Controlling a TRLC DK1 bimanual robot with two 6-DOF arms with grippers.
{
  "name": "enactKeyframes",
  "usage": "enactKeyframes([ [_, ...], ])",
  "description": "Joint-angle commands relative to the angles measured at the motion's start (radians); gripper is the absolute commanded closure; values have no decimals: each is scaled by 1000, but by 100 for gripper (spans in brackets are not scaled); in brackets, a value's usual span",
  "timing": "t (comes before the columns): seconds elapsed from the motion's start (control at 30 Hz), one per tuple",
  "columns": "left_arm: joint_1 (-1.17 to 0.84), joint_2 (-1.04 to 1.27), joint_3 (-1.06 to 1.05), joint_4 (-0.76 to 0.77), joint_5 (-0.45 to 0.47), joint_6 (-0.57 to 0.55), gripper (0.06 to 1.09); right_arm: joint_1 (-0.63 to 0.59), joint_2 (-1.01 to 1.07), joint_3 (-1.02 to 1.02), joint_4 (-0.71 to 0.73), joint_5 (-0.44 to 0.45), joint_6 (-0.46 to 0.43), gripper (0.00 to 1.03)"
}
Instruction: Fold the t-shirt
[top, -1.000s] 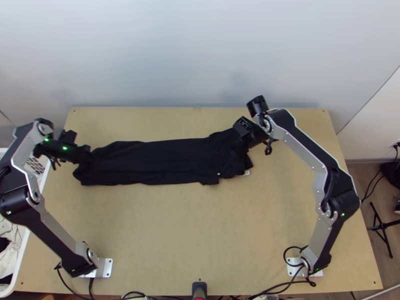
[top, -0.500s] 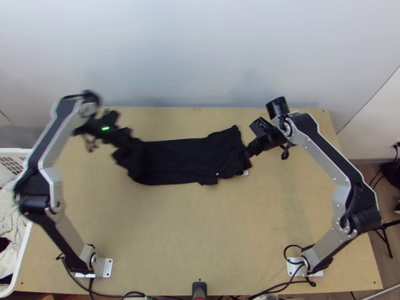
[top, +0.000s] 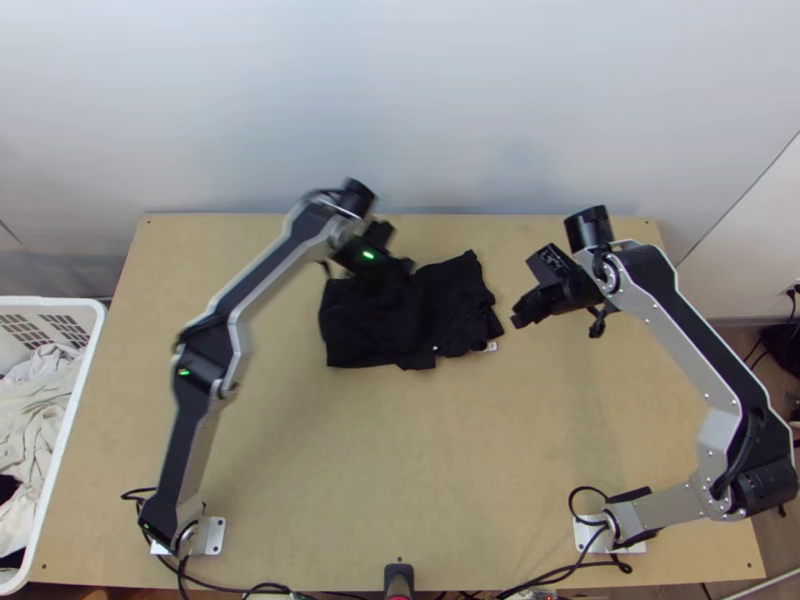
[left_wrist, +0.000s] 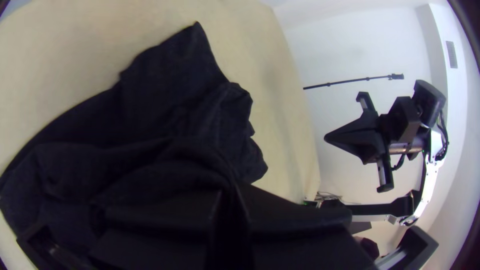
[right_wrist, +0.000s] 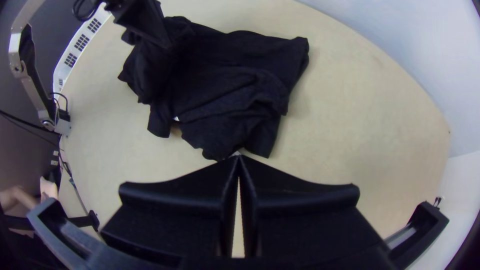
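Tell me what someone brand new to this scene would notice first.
Probably the black t-shirt, a dark, partly folded bundle against the light table, around the middle of its far half. Next come the two big arms from the near corners, with the left gripper at the shirt and the right gripper just off its right end. A white basket of mostly pale cloth stands out at the left edge.

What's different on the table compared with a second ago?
The left gripper has swung right, bringing the shirt's left end over toward the middle, so the shirt is now much shorter. The right gripper has come off the shirt's right end and backed away to the right, its fingers shut with no cloth. That right end and the basket stayed put.
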Motion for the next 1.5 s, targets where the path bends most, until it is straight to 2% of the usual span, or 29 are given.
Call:
enactKeyframes([
  [0.0,-118,149,62,212,87,-120,87,-39,-33,-53,6,13,3,100],
  [0.03,-121,152,58,244,94,-137,58,-39,-35,-59,9,13,3,100],
  [0.07,-124,153,58,275,97,-157,16,-39,-36,-66,14,15,3,99],
  [0.1,-122,152,58,295,97,-171,10,-38,-38,-73,16,15,3,97],
  [0.4,3,4,3,310,94,-157,10,-8,-44,-69,19,16,4,95],
  [0.5,68,-78,-14,167,100,-77,10,7,-45,-66,19,16,3,94],
  [0.53,100,-114,-11,112,143,-87,10,13,-45,-63,20,16,3,94],
  [0.57,138,-157,-26,94,269,-110,10,18,-45,-62,20,16,3,93],
  [0.6,161,-200,-46,91,346,-131,10,22,-44,-59,20,18,3,92],
  [0.73,181,-347,-187,48,352,-68,10,44,-33,-57,25,22,4,91],
  [0.83,169,-381,-274,-15,352,39,11,55,-32,-50,26,24,3,91],
  [0.9,144,-364,-290,-23,338,61,11,55,-30,-51,26,24,3,91],
  [1.0,78,-290,-219,-18,335,30,12,50,-32,-63,26,28,3,91],
  [1.03,48,-261,-178,-17,324,21,16,48,-38,-69,26,31,3,91],
  [1.13,-30,-158,-34,2,245,10,17,38,-56,-93,28,45,3,91],
  [1.17,-49,-120,5,34,219,-13,18,35,-64,-105,28,48,3,91],
  [1.23,-69,-58,28,172,197,-108,26,21,-84,-128,28,53,3,91],
  [1.3,-87,-8,42,286,171,-185,25,7,-114,-149,28,56,3,91],
  [1.37,-104,32,49,350,107,-202,13,-13,-145,-168,26,56,3,91],
  [1.47,-126,107,74,398,31,-203,14,-47,-182,-191,26,54,3,91],
])
